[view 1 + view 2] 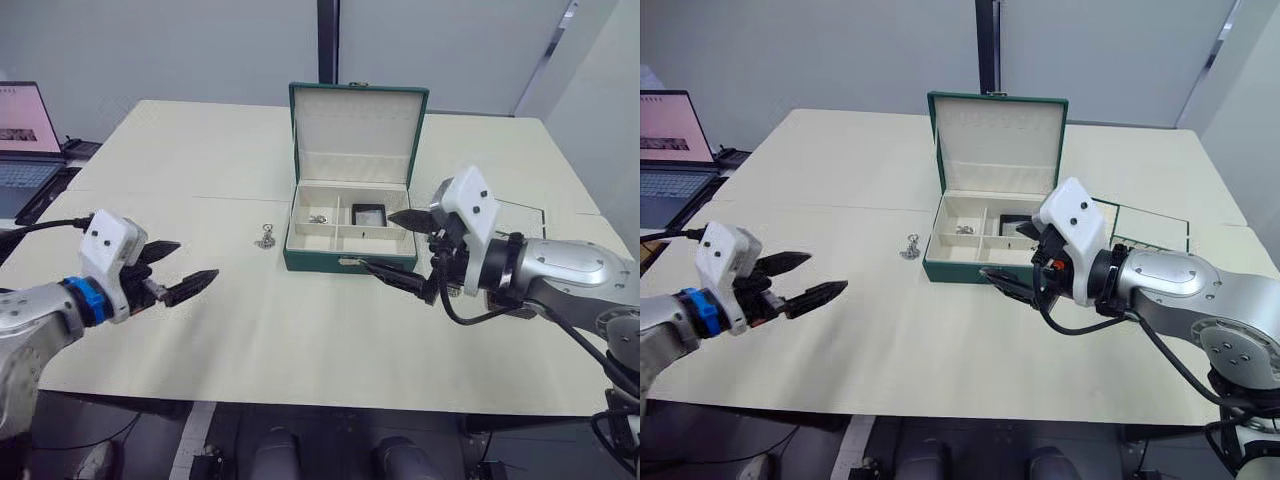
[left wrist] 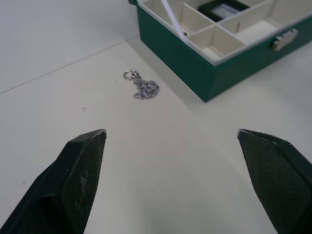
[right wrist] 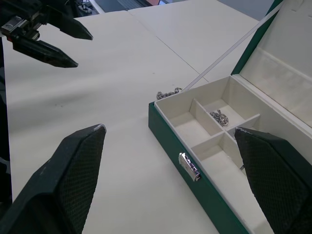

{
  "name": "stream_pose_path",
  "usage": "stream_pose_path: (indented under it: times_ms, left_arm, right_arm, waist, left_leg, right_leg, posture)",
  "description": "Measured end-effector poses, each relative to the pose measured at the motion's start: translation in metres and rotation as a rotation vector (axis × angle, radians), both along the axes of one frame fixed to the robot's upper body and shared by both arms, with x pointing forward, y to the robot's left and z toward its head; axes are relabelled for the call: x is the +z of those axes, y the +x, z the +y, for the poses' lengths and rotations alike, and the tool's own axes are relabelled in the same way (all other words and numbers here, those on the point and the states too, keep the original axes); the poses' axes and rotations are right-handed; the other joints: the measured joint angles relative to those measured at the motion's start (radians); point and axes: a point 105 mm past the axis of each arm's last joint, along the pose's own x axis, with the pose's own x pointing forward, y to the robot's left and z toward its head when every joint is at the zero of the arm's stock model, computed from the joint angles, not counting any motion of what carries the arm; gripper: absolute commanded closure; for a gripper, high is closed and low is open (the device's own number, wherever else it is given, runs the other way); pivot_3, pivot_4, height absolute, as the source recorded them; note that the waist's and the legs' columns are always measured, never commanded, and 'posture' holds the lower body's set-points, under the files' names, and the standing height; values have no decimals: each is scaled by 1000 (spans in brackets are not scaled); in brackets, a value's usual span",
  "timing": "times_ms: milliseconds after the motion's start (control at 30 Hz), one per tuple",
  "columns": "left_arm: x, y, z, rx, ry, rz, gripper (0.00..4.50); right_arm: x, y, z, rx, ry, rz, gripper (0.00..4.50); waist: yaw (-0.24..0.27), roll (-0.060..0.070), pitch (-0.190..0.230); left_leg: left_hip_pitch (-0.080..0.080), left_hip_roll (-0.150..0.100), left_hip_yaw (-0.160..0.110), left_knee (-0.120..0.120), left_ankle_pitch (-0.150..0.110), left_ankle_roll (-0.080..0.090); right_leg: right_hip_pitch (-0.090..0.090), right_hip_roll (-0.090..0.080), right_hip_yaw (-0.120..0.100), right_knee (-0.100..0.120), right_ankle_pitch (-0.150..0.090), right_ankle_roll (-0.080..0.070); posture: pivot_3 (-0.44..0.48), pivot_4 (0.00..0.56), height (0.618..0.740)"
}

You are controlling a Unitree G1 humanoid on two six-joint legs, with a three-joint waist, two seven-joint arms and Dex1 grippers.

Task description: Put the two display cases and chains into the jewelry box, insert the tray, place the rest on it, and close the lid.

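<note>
The dark green jewelry box (image 1: 318, 259) stands open mid-table with its lid (image 1: 355, 125) upright. One black-framed display case (image 1: 369, 212) lies in a back compartment, and a silver chain (image 1: 317, 218) lies in the compartment to its left. Another chain (image 1: 265, 238) sits on the table just left of the box. The tray (image 1: 1150, 213) lies flat to the right of the box, partly behind my right arm. My right gripper (image 1: 380, 240) is open and empty at the box's front right corner. My left gripper (image 1: 195, 262) is open and empty, well to the front left of the loose chain (image 2: 142, 87).
An open laptop (image 1: 25, 130) sits off the table's far left corner. The cream table (image 1: 300, 330) reaches to a front edge well in front of both grippers. A thin white strap (image 3: 234, 48) runs from the lid to the box.
</note>
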Motion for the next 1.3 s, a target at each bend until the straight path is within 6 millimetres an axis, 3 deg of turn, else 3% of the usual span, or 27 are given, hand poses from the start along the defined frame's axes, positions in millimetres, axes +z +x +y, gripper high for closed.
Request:
stream_pose_path:
  times_ms: [167,300,467,833,1300]
  left_arm:
    - [-17,27,3,201,-41,-14,38]
    - [-33,39,-8,269,-31,-11,38]
    - [-47,60,-30,282,-51,-15,38]
    - [-61,100,-46,302,-42,-30,38]
    - [-79,121,-67,276,-37,-26,38]
  right_arm:
    - [0,0,1,5,-8,5,0]
    - [2,1,2,6,-16,0,0]
    - [2,1,1,6,-23,6,0]
    - [1,2,-2,-10,-40,11,0]
    - [6,4,-4,-26,-19,-5,0]
  waist:
    - [-1,-1,0]
    - [-1,-1,0]
    - [1,-1,0]
    - [3,-1,0]
    - [4,-1,0]
  left_leg:
    - [-1,0,0,0,0,0]
    - [-1,0,0,0,0,0]
    - [-2,0,0,1,0,0]
    - [-2,0,0,1,1,-2]
    - [-3,0,0,1,2,-3]
  right_leg:
    - [0,0,0,0,0,0]
    - [0,0,0,0,0,0]
    - [0,0,-1,0,0,0]
    - [0,0,-1,0,0,0]
    - [0,0,-1,0,0,0]
  posture:
    - [0,150,740]
    - [0,150,740]
    - [0,150,740]
    - [0,150,740]
    - [0,150,740]
